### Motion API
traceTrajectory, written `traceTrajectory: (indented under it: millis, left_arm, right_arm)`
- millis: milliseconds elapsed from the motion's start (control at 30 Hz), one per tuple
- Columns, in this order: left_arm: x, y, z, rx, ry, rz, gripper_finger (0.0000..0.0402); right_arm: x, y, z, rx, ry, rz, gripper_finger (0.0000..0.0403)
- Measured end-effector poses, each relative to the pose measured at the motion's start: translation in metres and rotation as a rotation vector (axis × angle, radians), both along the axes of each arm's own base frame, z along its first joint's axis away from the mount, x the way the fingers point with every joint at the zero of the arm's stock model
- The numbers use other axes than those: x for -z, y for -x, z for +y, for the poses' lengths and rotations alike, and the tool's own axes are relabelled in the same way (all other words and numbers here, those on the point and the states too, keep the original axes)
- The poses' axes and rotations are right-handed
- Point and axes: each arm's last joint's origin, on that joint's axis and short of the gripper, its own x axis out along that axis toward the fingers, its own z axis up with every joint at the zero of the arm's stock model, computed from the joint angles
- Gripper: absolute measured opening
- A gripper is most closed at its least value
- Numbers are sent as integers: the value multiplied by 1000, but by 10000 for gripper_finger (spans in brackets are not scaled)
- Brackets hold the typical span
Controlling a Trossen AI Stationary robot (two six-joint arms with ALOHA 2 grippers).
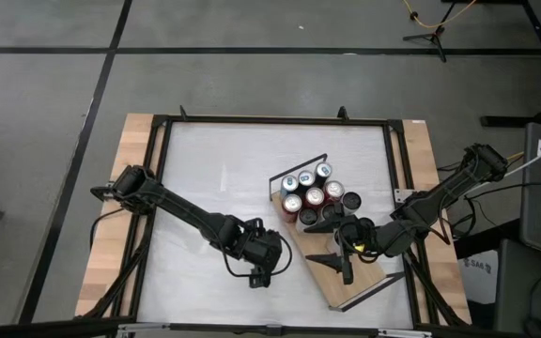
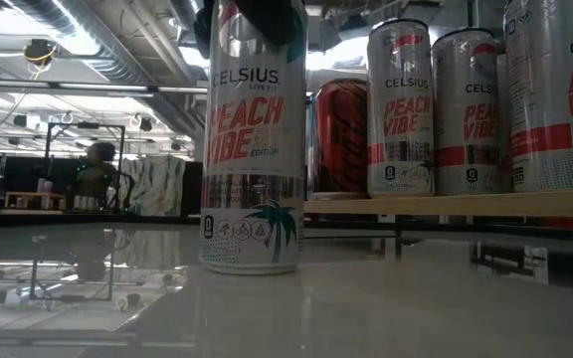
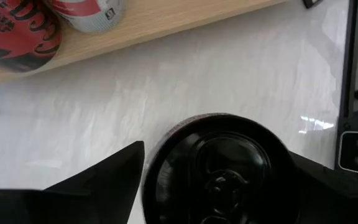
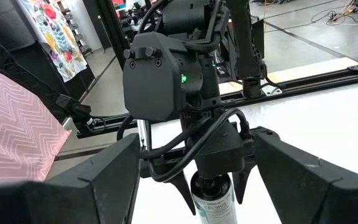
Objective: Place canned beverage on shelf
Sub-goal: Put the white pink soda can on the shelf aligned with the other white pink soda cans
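Observation:
A tall white Celsius can (image 2: 252, 149) stands upright with its base on the white tabletop, just left of the shelf (image 1: 364, 282). The shelf is a light-wood board lying at a slant, with several cans (image 1: 313, 195) grouped on its far end. My left gripper (image 1: 263, 258) points steeply down over the can, open, one finger on each side of the can's dark top (image 3: 219, 168). My right gripper (image 1: 343, 261) hovers open over the board's bare near part, holding nothing, and faces the left gripper. My left gripper comes from above, and its fingers (image 4: 184, 186) stand close against two opposite sides of the can's top rim (image 4: 214, 185). I cannot tell whether they touch it. The can stands upright on the table.
A black metal frame (image 1: 161, 188) borders the white tabletop (image 1: 214, 169), which is bare on the left and far side. Thin black wire rails (image 1: 299, 167) stand at the shelf's short ends. A person (image 2: 97, 169) shows in the room beyond the table.

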Motion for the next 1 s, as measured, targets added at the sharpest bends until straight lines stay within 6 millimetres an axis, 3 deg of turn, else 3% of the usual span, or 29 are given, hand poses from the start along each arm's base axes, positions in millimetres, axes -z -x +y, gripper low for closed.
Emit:
traceTrajectory:
  millis: [1000]
  left_arm:
    - [-1,-3,1,9,65,-4,305]
  right_arm:
    - [0,0,0,-2,1,1,305]
